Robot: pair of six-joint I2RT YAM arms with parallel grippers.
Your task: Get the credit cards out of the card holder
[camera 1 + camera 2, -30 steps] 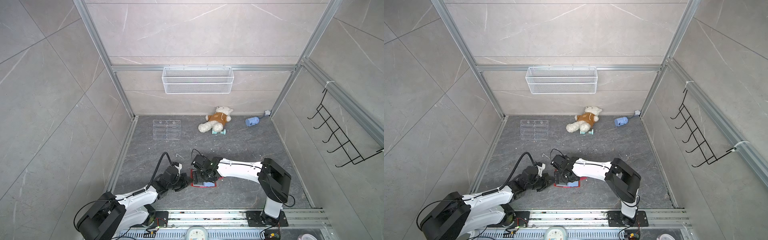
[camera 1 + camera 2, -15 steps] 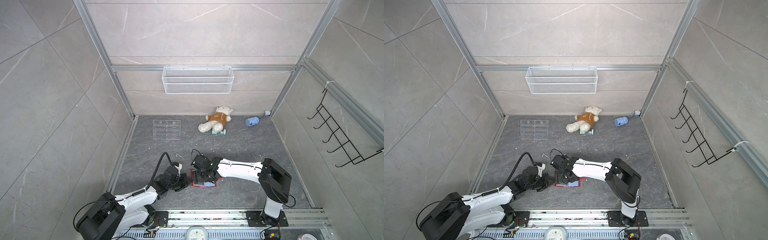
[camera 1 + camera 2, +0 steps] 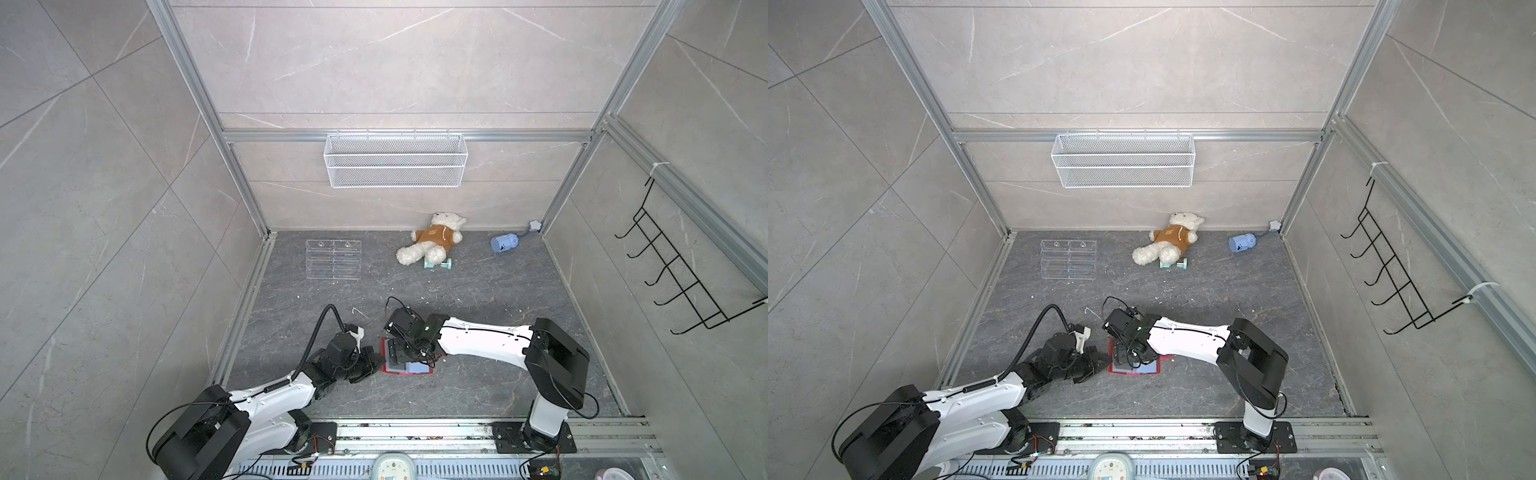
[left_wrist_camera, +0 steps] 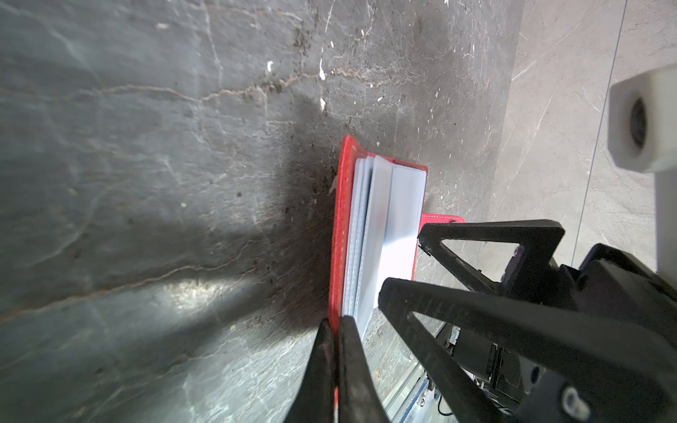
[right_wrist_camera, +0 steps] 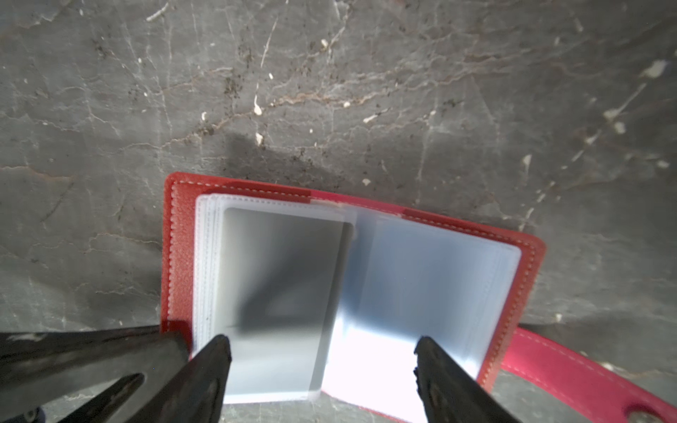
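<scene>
1. Your card holder (image 3: 417, 368) lies open on the counter (image 3: 478, 399), near its front edge and between the two arms, as both top views show.
2. Your left end effector (image 4: 335, 329) is clamped tight on the edge of the holder's red cover; a strip of red shows between its two fingers.
3. Your right end effector (image 5: 320, 346) stands wide open over the pale plastic sleeves, one fingertip over each of the two facing pages. It grips nothing, and you cannot tell whether the tips touch the plastic.
4. A dark grey credit card (image 5: 285, 278) sits inside the top sleeve of the page nearer the left end effector's grip. The facing page is washed out by glare, so you cannot read its contents.
5. The red snap tab (image 5: 571, 370) lies flat on the counter, jutting from the cover's far side.
6. The teddy bear (image 3: 432, 241) and the clear rack (image 3: 332, 259) lie well apart, near the back wall.
</scene>
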